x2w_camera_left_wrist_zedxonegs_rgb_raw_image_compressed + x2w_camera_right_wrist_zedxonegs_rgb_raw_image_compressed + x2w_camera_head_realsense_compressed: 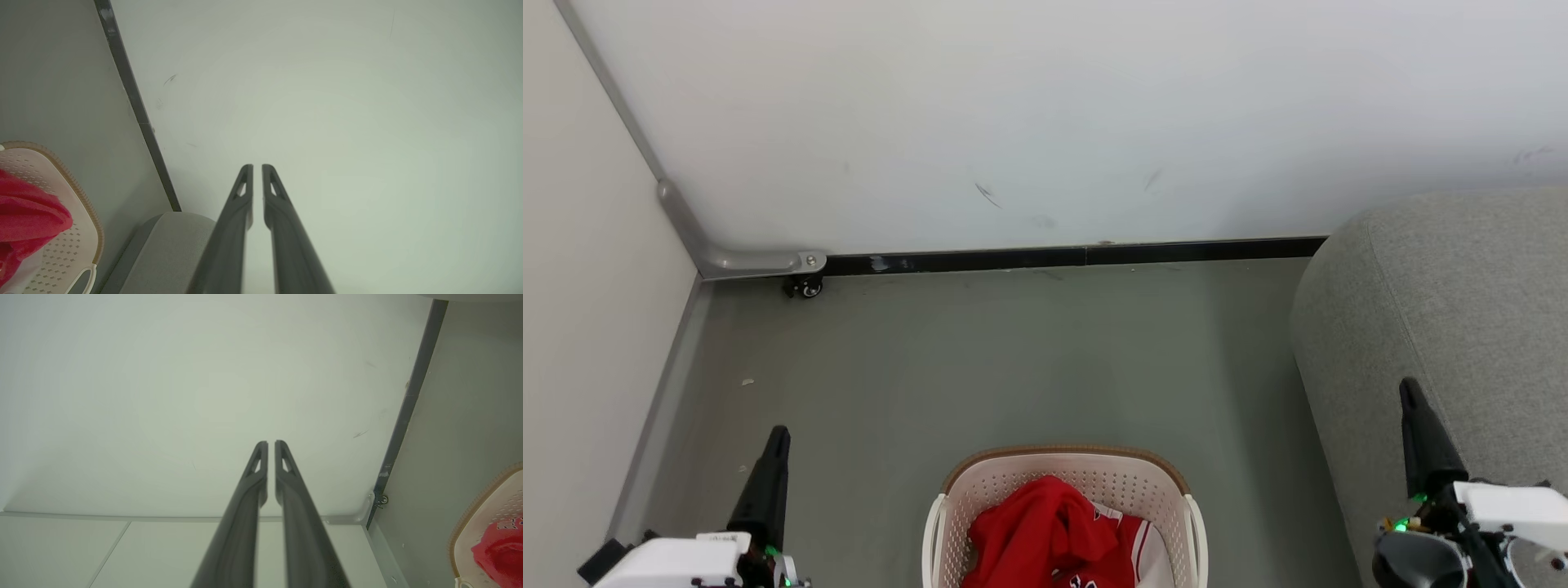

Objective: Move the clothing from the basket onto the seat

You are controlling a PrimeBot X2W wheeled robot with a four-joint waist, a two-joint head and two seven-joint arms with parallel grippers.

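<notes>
Clothing (1045, 531) in basket (1066, 461) — seat (1445, 327) right.

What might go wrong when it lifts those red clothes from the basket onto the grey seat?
The clothing lies bunched together, so one pinch might lift a trailing piece that drops onto the floor. A dangling garment could also catch the rim of the basket and tug it toward the seat.

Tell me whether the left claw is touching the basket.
Apart. The head view shows a stretch of floor between the left claw and the basket.
</notes>
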